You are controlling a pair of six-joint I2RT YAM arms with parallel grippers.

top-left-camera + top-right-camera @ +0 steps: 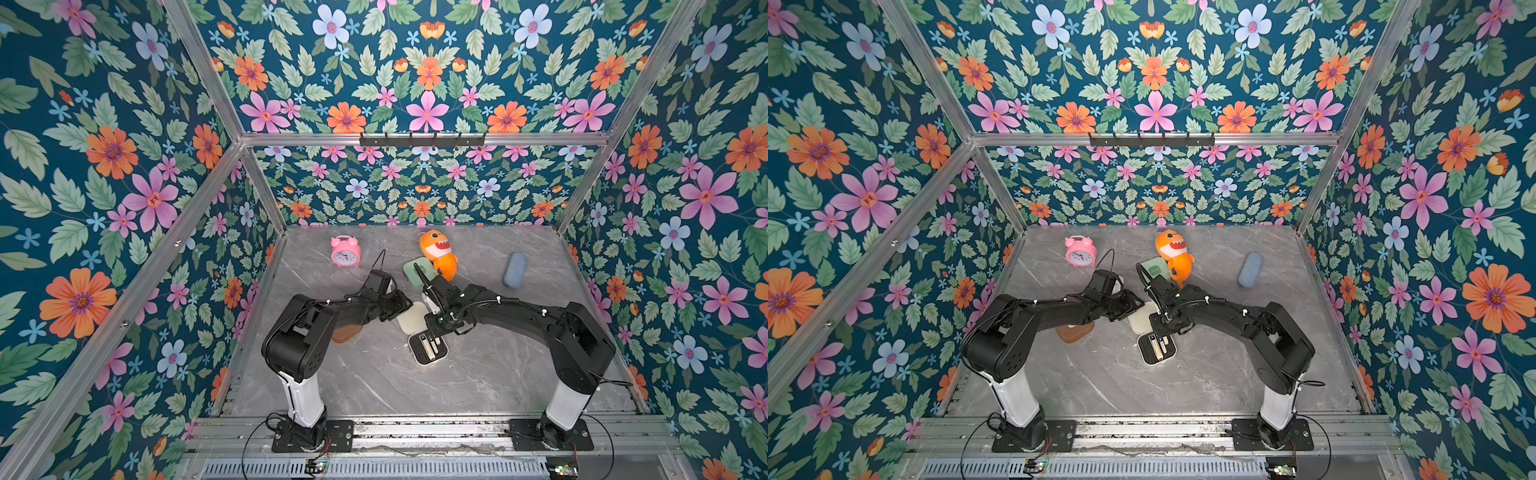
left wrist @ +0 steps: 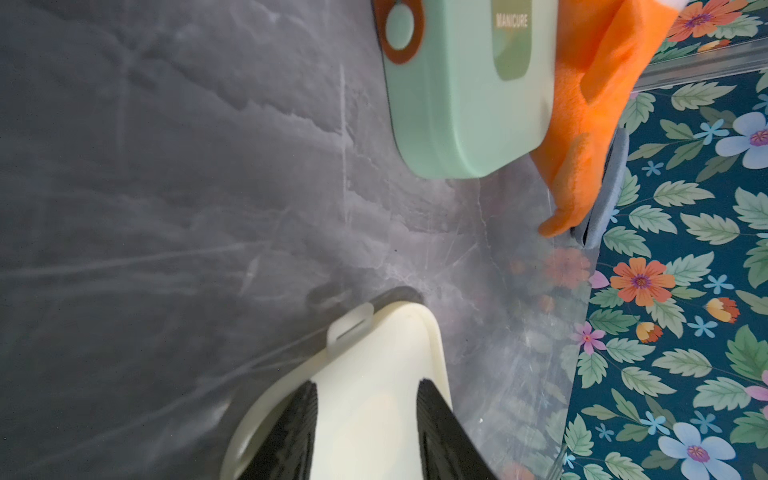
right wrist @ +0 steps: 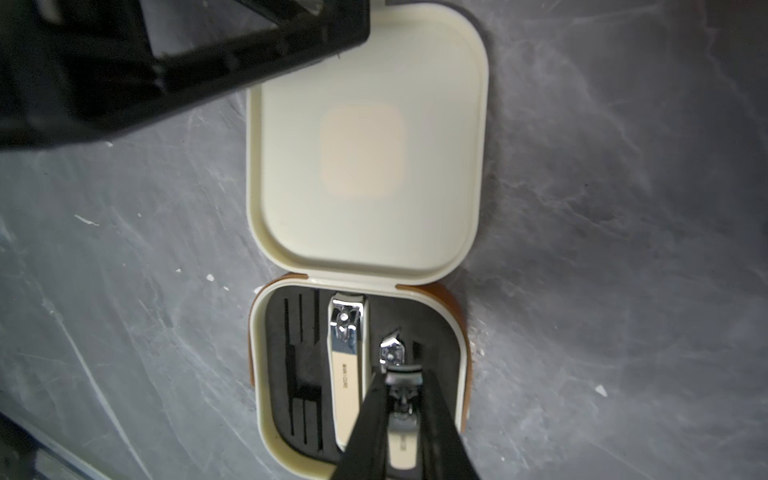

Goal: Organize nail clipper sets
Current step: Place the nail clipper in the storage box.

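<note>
The right gripper (image 3: 402, 374) has its jaws clamped on one small clipper (image 3: 390, 351), holding it just over the black insert (image 3: 432, 332) of the open cream case (image 1: 428, 353). A second, larger clipper (image 3: 347, 353) lies in its slot beside it, and a third, small one sits in the insert too, so I count three clippers. The left gripper (image 2: 368, 384) has its jaws apart, with both fingers (image 2: 299, 428) laid over the flipped-back cream lid (image 3: 365, 232); whether they press on it I can't tell. There are three cases in all. The cream one sits mid-table between the arms. One mint green case (image 1: 415, 270), shut, lies further back against the single orange plush shark (image 1: 438, 253). One brown case (image 1: 347, 332) is half hidden under the left arm. Also on the grey marble table (image 1: 374, 374) are one pink alarm clock (image 1: 345, 251) at the back left and one blue-grey pouch (image 1: 514, 270) well off to the right.
</note>
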